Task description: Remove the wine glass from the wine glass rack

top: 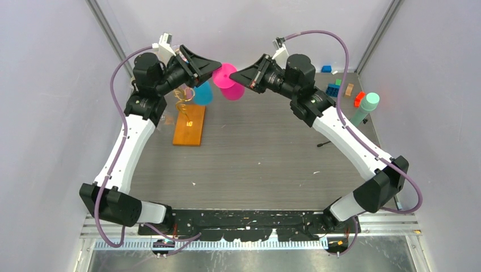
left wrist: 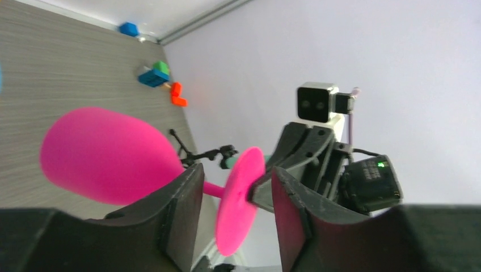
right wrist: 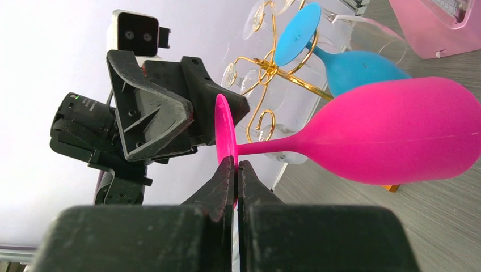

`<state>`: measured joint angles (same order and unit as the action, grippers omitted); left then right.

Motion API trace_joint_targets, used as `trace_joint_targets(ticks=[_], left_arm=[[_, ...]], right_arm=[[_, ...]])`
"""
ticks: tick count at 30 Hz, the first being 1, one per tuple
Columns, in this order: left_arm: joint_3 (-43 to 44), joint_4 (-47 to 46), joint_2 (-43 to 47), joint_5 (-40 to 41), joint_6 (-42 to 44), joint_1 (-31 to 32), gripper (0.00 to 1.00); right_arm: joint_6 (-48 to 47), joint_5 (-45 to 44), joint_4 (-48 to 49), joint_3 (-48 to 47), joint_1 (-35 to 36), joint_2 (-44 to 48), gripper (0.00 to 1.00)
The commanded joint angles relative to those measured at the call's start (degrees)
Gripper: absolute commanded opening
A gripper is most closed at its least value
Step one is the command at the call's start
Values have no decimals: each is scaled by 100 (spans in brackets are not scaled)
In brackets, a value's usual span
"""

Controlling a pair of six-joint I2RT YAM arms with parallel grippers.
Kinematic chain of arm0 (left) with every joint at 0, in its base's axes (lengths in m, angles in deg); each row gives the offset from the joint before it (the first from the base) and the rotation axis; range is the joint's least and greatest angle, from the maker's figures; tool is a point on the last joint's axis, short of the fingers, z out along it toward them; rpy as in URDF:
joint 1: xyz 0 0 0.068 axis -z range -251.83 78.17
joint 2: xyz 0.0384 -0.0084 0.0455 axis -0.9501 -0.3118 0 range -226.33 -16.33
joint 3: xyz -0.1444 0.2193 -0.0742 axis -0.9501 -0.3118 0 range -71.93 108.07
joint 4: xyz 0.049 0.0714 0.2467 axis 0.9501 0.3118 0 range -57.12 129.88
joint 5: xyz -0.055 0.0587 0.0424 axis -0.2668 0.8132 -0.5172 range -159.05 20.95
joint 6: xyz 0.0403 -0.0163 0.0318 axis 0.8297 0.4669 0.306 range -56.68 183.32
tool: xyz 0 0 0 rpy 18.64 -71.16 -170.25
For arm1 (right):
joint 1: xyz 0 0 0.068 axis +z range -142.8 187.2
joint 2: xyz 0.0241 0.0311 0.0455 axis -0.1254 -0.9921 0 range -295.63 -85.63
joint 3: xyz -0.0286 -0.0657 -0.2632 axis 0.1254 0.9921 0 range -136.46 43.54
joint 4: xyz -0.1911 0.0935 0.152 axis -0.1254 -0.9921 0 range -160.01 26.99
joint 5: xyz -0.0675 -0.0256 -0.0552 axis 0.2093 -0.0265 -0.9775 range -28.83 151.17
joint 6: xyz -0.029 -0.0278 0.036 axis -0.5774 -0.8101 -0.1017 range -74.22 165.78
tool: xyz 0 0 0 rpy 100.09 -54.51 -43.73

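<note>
A pink wine glass [top: 226, 75] hangs upside down in the air between the two arms, its bowl [left wrist: 102, 156] toward the table. My right gripper [right wrist: 236, 164] is shut on the rim of its round foot [right wrist: 224, 133]. My left gripper [left wrist: 235, 173] faces it, jaws open on either side of the foot and stem, not touching them. On the left, the wine glass rack [right wrist: 272, 71] of gold wire stands on its orange base [top: 190, 126]. It carries a blue wine glass [right wrist: 357, 68] and clear glasses [right wrist: 351, 39].
Coloured blocks [top: 334, 88] and a mint green bottle [top: 367, 107] sit at the back right. A small black tripod [top: 324, 144] lies right of centre. A pink translucent container [right wrist: 442, 22] stands beyond the rack. Walls close in on three sides.
</note>
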<state>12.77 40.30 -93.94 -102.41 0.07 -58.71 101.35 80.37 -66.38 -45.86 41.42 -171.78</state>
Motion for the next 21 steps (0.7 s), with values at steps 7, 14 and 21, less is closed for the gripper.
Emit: trace_joint_targets(ticks=[7,14,21], left_arm=[[217,-855,-212,-831,-974,23,35],[520,-478,-445,-1204,-867,23,12],[956,-425,-506,-1309,-795,-136,0]], right_arm=[[226,-25,302,-254,-186,-185,0],[474,269,604,-315,-284,-340,0],[504,433,662,-203,-514,-334,48]])
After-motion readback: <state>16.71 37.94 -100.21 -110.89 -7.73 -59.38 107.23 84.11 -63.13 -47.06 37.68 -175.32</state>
